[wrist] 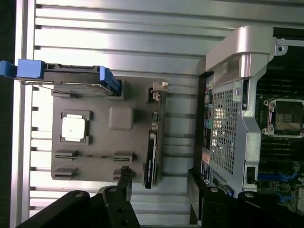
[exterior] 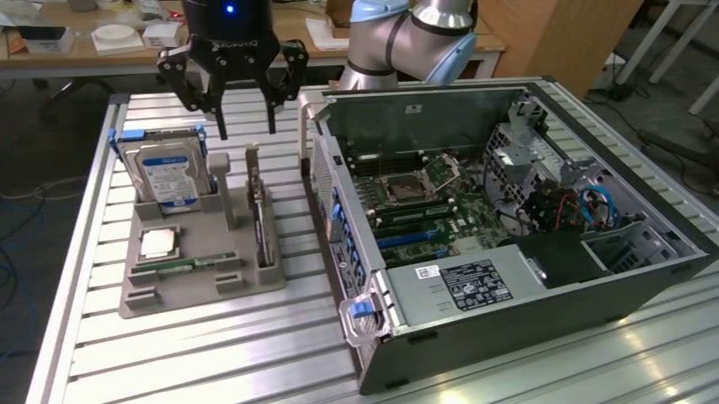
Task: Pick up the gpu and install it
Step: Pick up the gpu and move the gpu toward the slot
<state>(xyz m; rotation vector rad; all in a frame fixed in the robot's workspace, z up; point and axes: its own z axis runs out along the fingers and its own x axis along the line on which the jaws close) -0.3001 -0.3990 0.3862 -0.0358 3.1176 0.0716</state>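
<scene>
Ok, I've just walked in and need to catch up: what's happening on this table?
The robot arm's gripper hangs open and empty over the grey parts tray, roughly above the gpu. The gpu stands on edge in its slot on the side of the tray nearest the computer case, not yet picked up. The case lies open beside the tray with its motherboard exposed. A hard drive also sits in the tray.

You're looking at a bench [exterior: 191, 353] of ribbed bare metal, bright with glare. The tray [exterior: 202, 290] on it is matt grey plastic (smooth, no shine). The gpu [exterior: 262, 231] shows a dark board and a silvery metal bracket. The drive [exterior: 168, 177] has a glossy label and blue plastic rails. The case [exterior: 540, 324] is dull grey sheet metal, and the claw [exterior: 247, 133] is matt black.
</scene>
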